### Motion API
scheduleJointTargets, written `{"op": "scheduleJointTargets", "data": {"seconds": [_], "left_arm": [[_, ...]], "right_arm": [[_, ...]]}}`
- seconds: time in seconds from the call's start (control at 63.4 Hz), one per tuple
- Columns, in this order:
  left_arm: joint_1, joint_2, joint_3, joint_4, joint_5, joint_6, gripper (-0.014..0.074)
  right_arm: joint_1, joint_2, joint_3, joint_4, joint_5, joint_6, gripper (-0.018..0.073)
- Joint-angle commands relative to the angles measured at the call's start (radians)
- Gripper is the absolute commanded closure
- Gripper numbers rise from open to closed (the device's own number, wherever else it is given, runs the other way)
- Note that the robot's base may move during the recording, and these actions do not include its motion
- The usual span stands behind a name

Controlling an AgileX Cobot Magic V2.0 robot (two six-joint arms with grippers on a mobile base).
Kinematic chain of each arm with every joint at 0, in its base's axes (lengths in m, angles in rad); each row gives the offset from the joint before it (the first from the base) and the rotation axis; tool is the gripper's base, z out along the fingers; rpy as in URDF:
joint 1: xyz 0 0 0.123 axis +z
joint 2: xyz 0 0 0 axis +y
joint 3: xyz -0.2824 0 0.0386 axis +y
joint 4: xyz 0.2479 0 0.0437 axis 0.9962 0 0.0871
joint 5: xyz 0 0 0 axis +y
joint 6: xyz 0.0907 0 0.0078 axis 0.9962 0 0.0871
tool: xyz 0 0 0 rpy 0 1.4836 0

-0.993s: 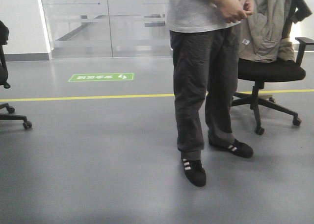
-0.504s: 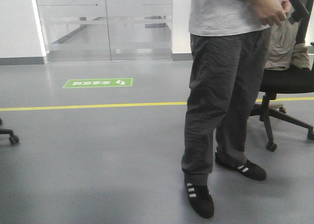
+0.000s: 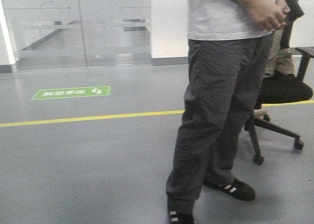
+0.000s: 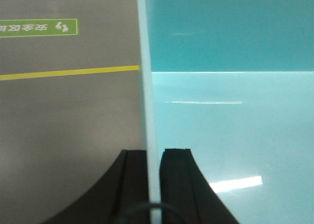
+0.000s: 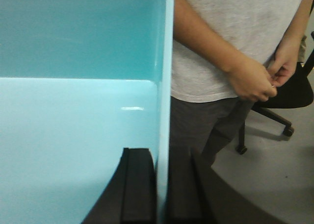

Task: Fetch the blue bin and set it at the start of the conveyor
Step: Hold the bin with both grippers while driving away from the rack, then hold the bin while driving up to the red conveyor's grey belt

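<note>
The left gripper point(image 4: 153, 185) and right gripper point(image 5: 162, 185) each pinch an opposite wall of the blue bin point(image 4: 230, 136), evidently mid-carry; with no conveyor start in view, the next move calls for steering past the standing person point(image 3: 216, 111).

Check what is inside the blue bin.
The blue bin shows bare floor and walls in both wrist views, plus one inner finger of the left gripper and right gripper. Floor beneath them is hidden.
</note>
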Motion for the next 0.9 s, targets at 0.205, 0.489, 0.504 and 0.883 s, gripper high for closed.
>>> {"op": "scheduleJointTargets", "data": {"seconds": [0.205, 0.489, 0.504, 0.883], "left_arm": [[-0.006, -0.017, -0.012, -0.006, -0.057, 0.004, 0.0708], [-0.006, -0.017, -0.012, 0.032, -0.057, 0.004, 0.0708], [-0.006, -0.017, -0.012, 0.032, -0.057, 0.004, 0.0708], [-0.006, -0.017, -0.012, 0.032, -0.057, 0.004, 0.0708]], "right_arm": [[-0.001, -0.008, -0.009, -0.014, -0.044, -0.011, 0.0721], [-0.001, -0.008, -0.009, -0.014, -0.044, -0.011, 0.0721], [-0.001, -0.008, -0.009, -0.014, -0.044, -0.011, 0.0721], [-0.001, -0.008, -0.009, -0.014, -0.044, -0.011, 0.0721]]}}
